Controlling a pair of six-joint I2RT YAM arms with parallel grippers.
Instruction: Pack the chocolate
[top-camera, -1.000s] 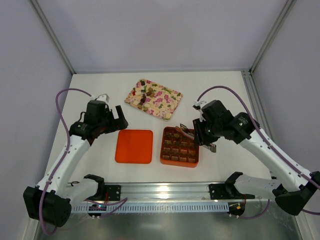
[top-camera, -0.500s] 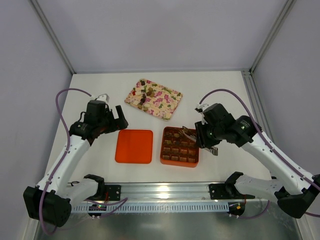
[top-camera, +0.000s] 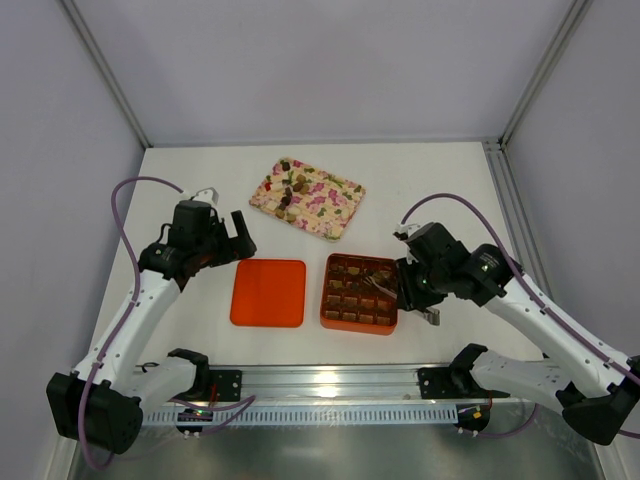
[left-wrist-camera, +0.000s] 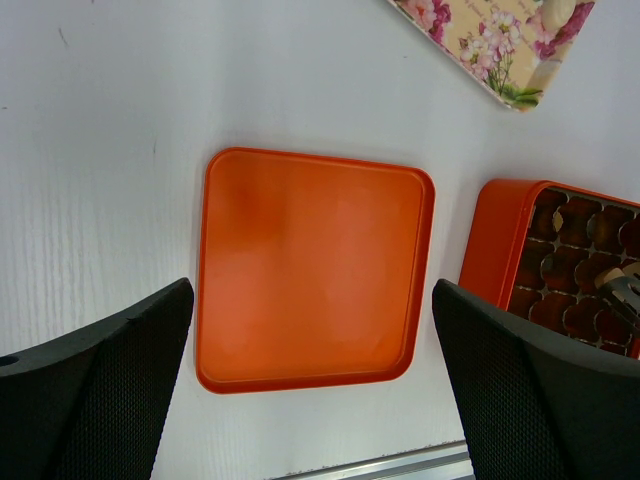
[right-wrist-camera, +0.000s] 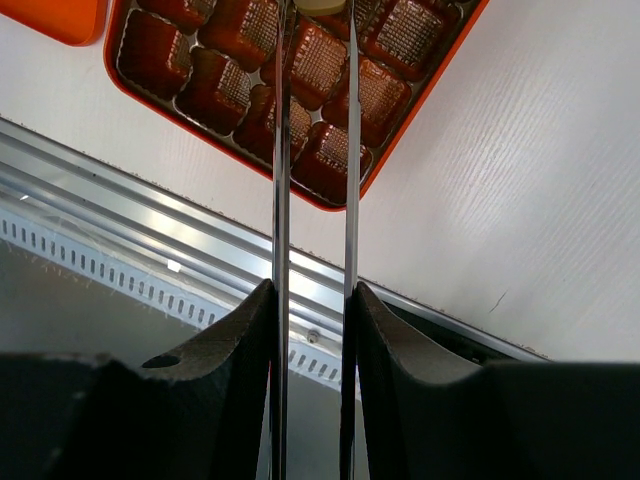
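- i saw the right claw (right-wrist-camera: 318, 10) clamped on a tan chocolate (right-wrist-camera: 322, 5) over the orange box (top-camera: 358, 324); the left claw (left-wrist-camera: 312, 300) gaped apart.
- i judged it light and brittle, its sides best pinched gently.

White table (top-camera: 440, 180), pale booth.
The matte tabletop sits between plain lavender-grey walls (top-camera: 320, 60), with aluminium posts (top-camera: 105, 72) at the back corners and a slotted aluminium rail (top-camera: 330, 380) along its near edge.
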